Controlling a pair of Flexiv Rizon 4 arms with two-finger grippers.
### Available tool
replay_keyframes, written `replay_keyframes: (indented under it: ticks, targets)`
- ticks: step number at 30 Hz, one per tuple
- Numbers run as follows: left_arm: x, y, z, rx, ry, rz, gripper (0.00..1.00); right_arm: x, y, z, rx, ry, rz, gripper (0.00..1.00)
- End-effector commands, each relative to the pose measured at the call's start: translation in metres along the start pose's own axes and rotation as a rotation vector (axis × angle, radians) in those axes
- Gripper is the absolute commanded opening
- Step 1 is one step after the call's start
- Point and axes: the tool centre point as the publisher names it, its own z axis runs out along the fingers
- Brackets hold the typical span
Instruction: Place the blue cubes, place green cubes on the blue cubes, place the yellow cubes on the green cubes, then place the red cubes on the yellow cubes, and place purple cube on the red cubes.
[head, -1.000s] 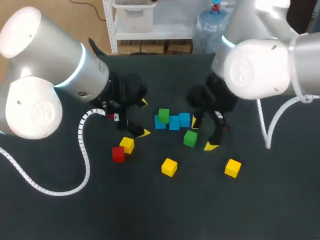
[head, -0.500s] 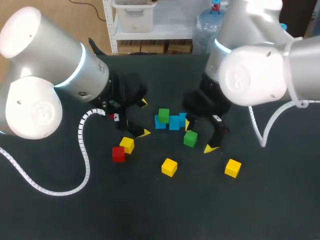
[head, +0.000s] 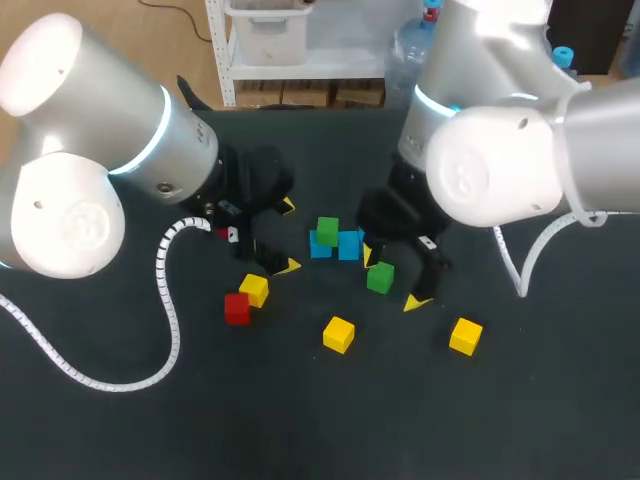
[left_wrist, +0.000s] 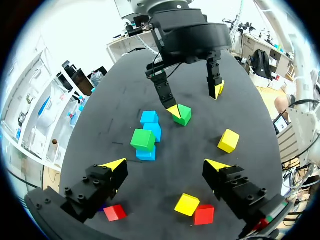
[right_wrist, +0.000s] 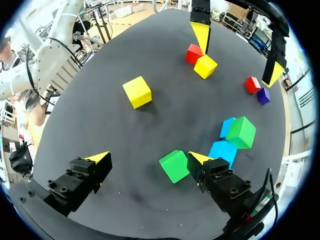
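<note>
green cube (right_wrist: 175, 166) sits between the spread fingers of the right claw (right_wrist: 148, 157), just beside 1 fingertip.

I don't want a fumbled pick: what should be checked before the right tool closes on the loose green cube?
1. Open right tool: ok.
2. The loose green cube lies between its fingers: ok.
3. Cube centred there: not ok, it sits close to one finger.
4. A bare blue cube to receive it: ok.
5. The left tool is open and empty: ok.
6. Low enough to grip: cannot tell.
</note>
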Motion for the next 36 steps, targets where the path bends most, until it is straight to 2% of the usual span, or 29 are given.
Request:
replay_keyframes:
  ticks: [1,11,27,36]
  targets:
    - [0.002,0.000,0.000,0.001,-0.006,0.003,1.00,0.001,-0.001,0.006,0.006,0.013,-0.003,1.00]
    - [0.002,0.000,0.000,0.001,-0.006,0.003,1.00,0.001,-0.006,0.001,0.035,0.024,-0.019,1.00]
    - [0.002,0.000,0.000,0.001,-0.006,0.003,1.00,0.006,-0.019,0.006,0.023,0.056,-0.041,1.00]
    - [0.002,0.000,0.000,0.001,-0.006,0.003,1.00,0.010,-0.019,0.010,0.016,0.054,-0.022,1.00]
